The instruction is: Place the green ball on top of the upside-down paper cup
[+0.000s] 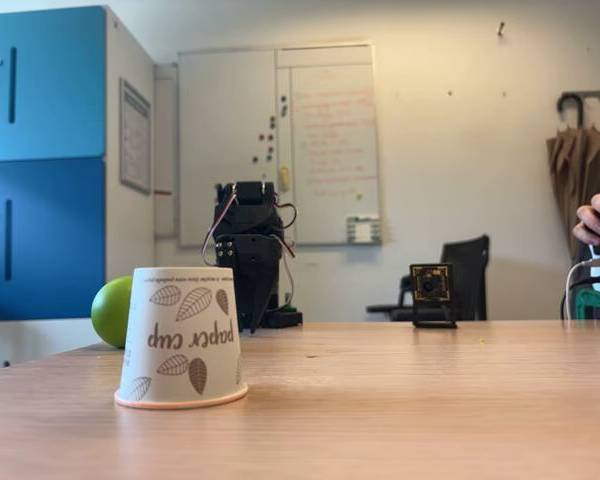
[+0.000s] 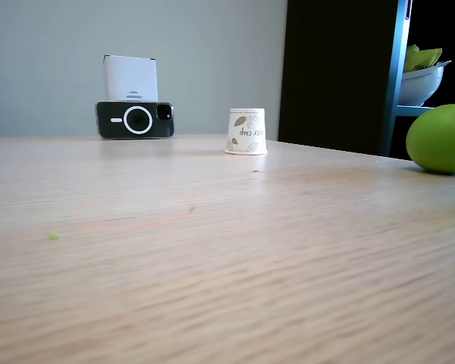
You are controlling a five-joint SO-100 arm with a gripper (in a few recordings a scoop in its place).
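On the table (image 1: 400, 400), the green ball (image 1: 112, 311) lies beside the upside-down paper cup (image 1: 180, 335), unlifted; the gripper (image 1: 251, 290) is down at the table, empty, its opening unclear.

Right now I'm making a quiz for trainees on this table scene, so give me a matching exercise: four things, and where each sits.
Things:
1. green ball
2. upside-down paper cup
3. black phone
4. small black camera

Places:
A. lying on its side, propped against a white box
B. rim down on the wooden table
C. on a stand near the table's far edge
D. behind the cup, partly hidden by it

Pairs: 1-D, 2-B, 3-A, 4-C
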